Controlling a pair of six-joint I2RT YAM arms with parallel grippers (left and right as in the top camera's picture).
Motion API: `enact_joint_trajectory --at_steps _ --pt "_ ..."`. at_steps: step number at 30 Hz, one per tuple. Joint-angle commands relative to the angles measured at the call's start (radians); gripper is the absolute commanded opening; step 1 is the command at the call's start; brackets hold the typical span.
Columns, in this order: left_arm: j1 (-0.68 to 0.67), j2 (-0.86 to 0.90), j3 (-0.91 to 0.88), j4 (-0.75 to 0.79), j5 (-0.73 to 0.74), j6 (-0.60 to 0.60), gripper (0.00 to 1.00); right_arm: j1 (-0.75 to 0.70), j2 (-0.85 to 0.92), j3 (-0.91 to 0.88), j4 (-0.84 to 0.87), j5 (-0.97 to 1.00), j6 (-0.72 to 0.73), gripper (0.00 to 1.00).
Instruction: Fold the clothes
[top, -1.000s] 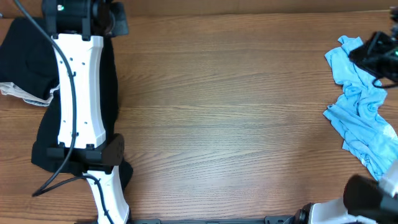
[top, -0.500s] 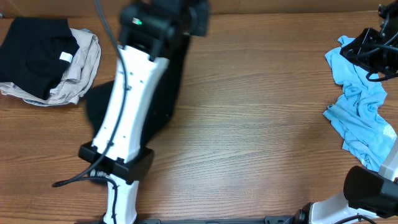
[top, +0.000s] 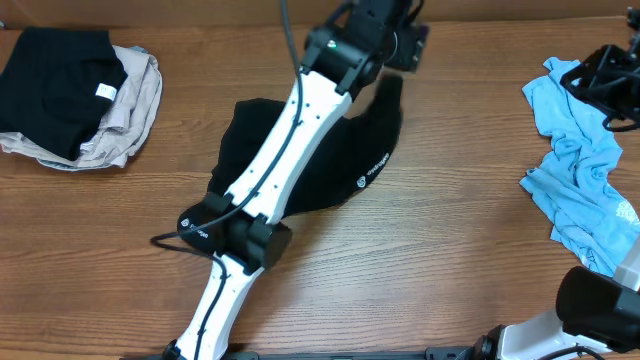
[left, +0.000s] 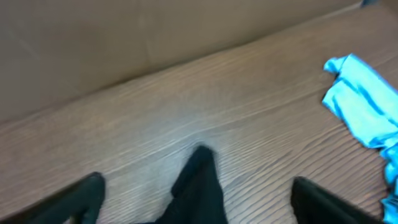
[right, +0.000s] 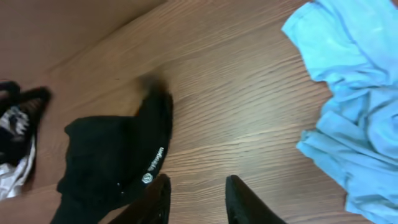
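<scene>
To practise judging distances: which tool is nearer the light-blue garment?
Right. The right tool hovers at the light-blue garment's far edge; the left tool hangs over the black garment's far end, well away.

Overhead view: straight down on the whole table. Left wrist view: low and close, facing the far edge and right end. Right wrist view: above the right end, facing left. All share the black garment and light-blue garment.

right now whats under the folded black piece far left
A beige garment pokes out beneath the folded black garment on its right and lower edges; anything else underneath is covered.
</scene>
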Motion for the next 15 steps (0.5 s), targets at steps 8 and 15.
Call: enact_joint_trajectory --at_steps 8,15 --pt "0.212 -0.262 0.055 -0.274 0.007 0.032 1.00 0.177 0.009 -0.047 0.024 -0.044 -0.013 0.48" --pt "0.388 -0.325 0.055 -0.423 0.004 0.031 1.00 0.446 0.042 -0.235 0.232 -0.043 0.053 0.68"
